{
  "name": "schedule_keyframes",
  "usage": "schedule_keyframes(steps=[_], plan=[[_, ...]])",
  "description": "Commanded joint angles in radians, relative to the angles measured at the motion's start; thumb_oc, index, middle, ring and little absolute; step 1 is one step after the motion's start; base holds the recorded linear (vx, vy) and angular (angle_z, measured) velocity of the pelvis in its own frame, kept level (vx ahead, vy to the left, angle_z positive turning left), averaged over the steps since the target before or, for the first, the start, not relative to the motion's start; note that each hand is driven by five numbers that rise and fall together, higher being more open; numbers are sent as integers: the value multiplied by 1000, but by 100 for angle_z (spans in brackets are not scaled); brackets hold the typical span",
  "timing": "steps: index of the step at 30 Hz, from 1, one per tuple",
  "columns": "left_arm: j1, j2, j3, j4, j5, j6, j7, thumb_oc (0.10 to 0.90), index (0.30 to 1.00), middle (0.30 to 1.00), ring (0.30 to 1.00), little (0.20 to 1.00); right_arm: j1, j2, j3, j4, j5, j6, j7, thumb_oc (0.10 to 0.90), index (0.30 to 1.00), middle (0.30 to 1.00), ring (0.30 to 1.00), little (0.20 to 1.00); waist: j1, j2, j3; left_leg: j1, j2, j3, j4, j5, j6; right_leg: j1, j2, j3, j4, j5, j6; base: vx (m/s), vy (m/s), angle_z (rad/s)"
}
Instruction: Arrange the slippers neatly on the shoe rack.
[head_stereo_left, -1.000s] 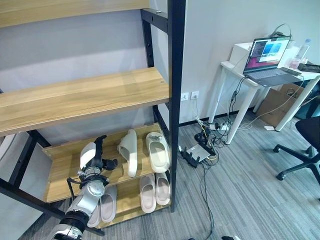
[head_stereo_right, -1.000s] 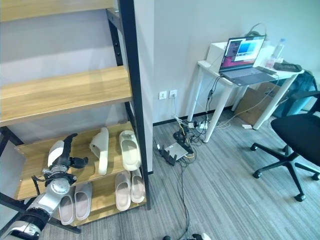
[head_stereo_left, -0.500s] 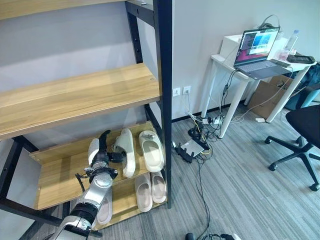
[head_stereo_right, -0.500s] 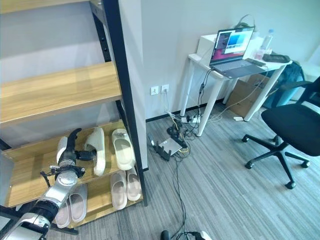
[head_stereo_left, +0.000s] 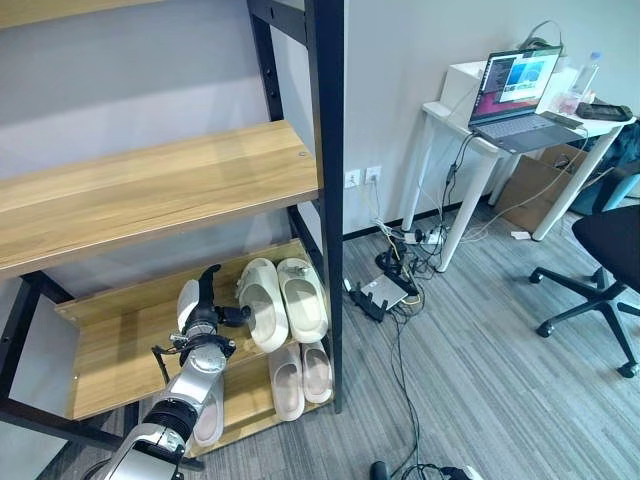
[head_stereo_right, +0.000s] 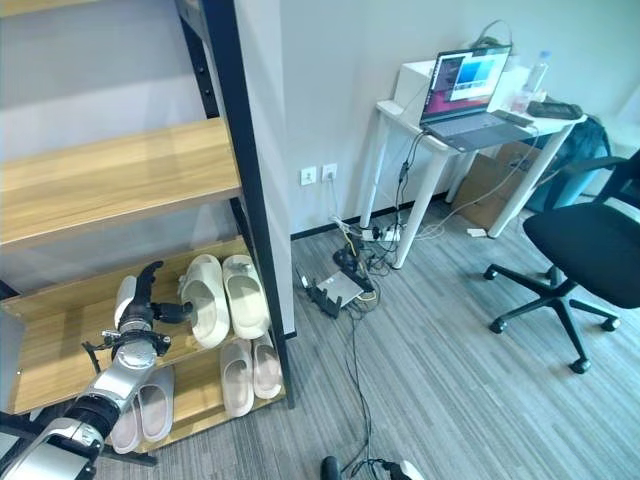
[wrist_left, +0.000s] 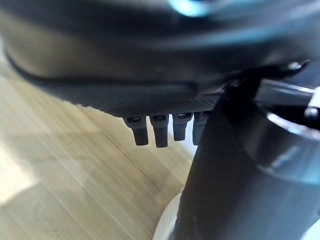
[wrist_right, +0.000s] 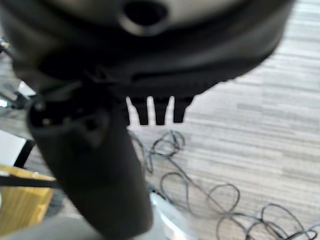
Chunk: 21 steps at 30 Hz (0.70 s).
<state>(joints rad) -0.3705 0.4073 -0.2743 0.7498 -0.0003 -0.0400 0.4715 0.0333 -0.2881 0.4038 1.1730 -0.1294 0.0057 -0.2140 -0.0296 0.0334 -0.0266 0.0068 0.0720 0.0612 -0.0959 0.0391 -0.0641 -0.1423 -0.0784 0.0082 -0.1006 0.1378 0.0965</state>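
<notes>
Apparently the job is close to finished, judging by how things lie; on the shoe rack (head_stereo_left: 312, 190) the lower wooden shelf (head_stereo_left: 120, 330) carries a cream pair of slippers (head_stereo_left: 283, 302), the right one flat on its sole, the left one still tipped toward the hand, side by side and touching or nearly so, toes pointing toward the wall, tucked against the black upright at the rack's right end. Below them, on the bottom board, a second pale pair (head_stereo_left: 300, 375) lies parallel under the first, and a greyish pair (head_stereo_right: 145, 410) sits further to the robot's left, partly hidden behind the left arm.

The left hand (head_stereo_left: 198, 305) hovers at the shelf just beside the nearer cream slipper; its fingers stand straight and relaxed, the thumb reaching out toward the slipper's side (whether it actually touches I cannot tell), and nothing is clasped. In its own wrist view the straight fingers point over bare wood with a pale edge of slipper just past the thumb.

The right hand (wrist_right: 150, 107) hangs well away from the rack, over grey floor; its fingers are straight and it holds nothing.

What may remain, as I judge it: a small nudge to square the cream pair with the shelf's edge, then drawing the left hand clear; no slipper lies loose on the visible floor.
</notes>
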Motion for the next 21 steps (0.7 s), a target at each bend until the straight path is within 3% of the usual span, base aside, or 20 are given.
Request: schedule_keyframes(steps=[1, 13, 21], plan=[[-233, 33, 9, 55, 4, -83, 45, 800, 900, 900, 900, 900, -63, -10, 29, 16, 23, -30, -17, 800, 900, 900, 900, 900, -4, 19, 24, 4, -57, 58, 9, -98, 16, 111, -21, -44, 13, -156, 55, 0, 0, 0], [-257, 24, -14, 59, 24, -79, 41, 800, 900, 900, 900, 900, -66, -15, 29, 11, 26, -37, -22, 800, 900, 900, 900, 900, -12, 22, 26, 5, -60, 65, 9, -104, 19, 106, -25, -36, 13, -152, 58, 5, 2, -3], [-241, 58, -48, 95, 164, -44, 28, 800, 900, 900, 900, 900, -80, -22, 22, 16, 28, -40, -18, 800, 900, 900, 900, 900, -6, 30, 36, 1, -62, 68, 9, -105, 20, 100, -26, -33, 13, -150, 58, 0, 0, 0]])
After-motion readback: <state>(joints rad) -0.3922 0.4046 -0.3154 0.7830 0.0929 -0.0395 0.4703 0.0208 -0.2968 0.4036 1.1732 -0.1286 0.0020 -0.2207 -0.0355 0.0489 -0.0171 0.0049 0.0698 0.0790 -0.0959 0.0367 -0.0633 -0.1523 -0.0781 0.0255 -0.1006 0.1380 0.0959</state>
